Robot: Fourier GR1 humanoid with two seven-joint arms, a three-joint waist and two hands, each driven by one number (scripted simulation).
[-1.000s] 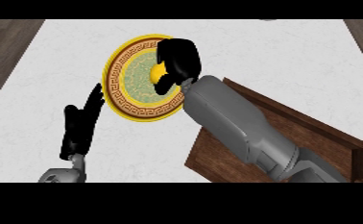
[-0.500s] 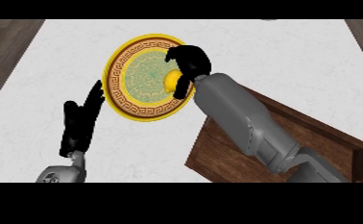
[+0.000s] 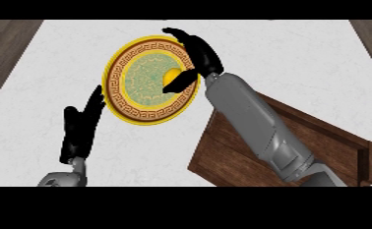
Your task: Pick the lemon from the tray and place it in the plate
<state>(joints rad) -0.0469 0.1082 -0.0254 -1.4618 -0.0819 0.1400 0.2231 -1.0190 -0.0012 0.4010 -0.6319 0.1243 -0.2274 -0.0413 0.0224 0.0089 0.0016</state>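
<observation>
The yellow lemon (image 3: pixel 172 74) lies on the right part of the round plate (image 3: pixel 134 110), which has a yellow rim and a green patterned centre. My right hand (image 3: pixel 201 58) hangs over the plate's right edge. Its fingers are stretched away from me and its thumb points down-left past the lemon, so it is open with nothing in it. Part of the lemon is hidden by the thumb. My left hand (image 3: pixel 80 130) rests open to the left of the plate, fingers up.
A brown wooden tray (image 3: pixel 334 142) lies at the lower right, partly under my right forearm. The white counter top (image 3: pixel 291 56) stretches around the plate, with dark wood strips at its far left and right edges.
My right hand has uncurled from the lemon and drawn back to the right. The lemon now shows lying on the plate. The left hand has not moved.
</observation>
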